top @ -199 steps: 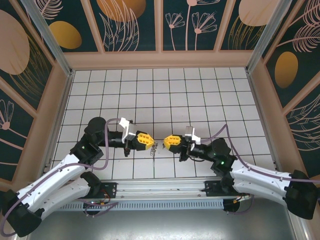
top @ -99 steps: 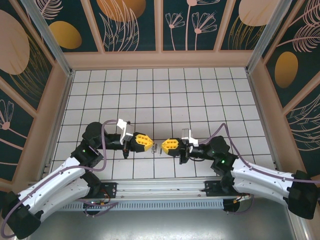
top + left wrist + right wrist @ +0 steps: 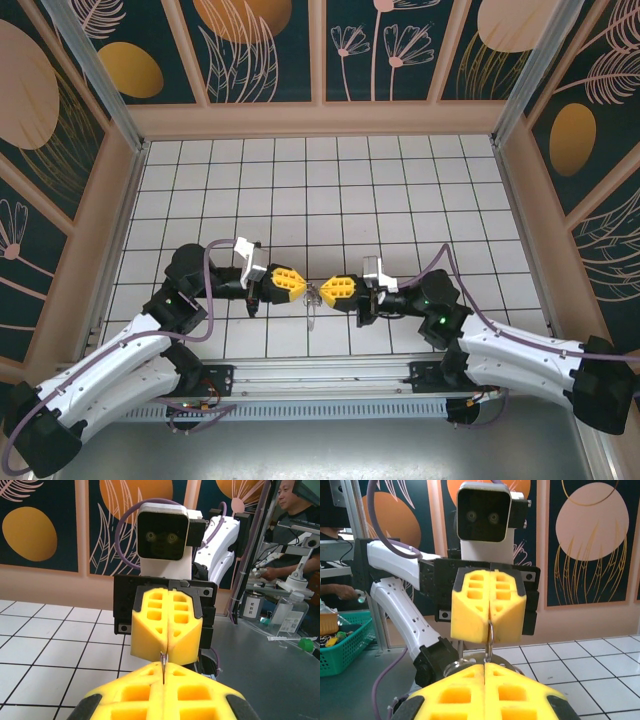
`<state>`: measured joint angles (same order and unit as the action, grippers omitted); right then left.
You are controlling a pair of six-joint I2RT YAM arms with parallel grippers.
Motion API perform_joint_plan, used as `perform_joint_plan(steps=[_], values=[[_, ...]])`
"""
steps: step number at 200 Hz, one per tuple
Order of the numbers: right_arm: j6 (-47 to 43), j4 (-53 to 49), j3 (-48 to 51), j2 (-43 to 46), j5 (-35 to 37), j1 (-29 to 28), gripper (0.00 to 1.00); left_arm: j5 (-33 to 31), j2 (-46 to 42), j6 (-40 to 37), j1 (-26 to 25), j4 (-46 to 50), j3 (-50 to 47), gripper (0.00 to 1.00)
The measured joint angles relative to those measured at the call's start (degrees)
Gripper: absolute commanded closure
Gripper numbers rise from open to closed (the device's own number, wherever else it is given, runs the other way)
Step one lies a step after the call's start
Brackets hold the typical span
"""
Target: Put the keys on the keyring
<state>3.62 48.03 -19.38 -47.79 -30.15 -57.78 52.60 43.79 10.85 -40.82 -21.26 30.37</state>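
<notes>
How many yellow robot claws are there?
2. The left gripper and the right gripper meet tip to tip over the tiled table, both shut, a small metal piece between them.

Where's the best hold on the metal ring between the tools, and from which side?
Pinch the metal ring by its rim, pads on its flat faces, coming in level from the side. It stands upright, thin edge up; the left tool and right tool pinch it so.

Matt yellow plastic fingers point(image 3: 167, 625); thin shiny silver metal piece point(image 3: 163, 661); smooth white tile floor point(image 3: 330, 190), faint sheen; glossy white arm shell point(image 3: 105, 370).
</notes>
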Motion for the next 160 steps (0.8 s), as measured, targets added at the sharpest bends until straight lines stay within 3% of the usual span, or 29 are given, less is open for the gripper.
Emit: perform_joint_plan(steps=[160], values=[[1.42, 3.39, -0.13, -0.94, 0.63, -0.04, 1.0, 0.0, -0.02, 0.0, 0.0, 0.0, 0.0, 1.0]])
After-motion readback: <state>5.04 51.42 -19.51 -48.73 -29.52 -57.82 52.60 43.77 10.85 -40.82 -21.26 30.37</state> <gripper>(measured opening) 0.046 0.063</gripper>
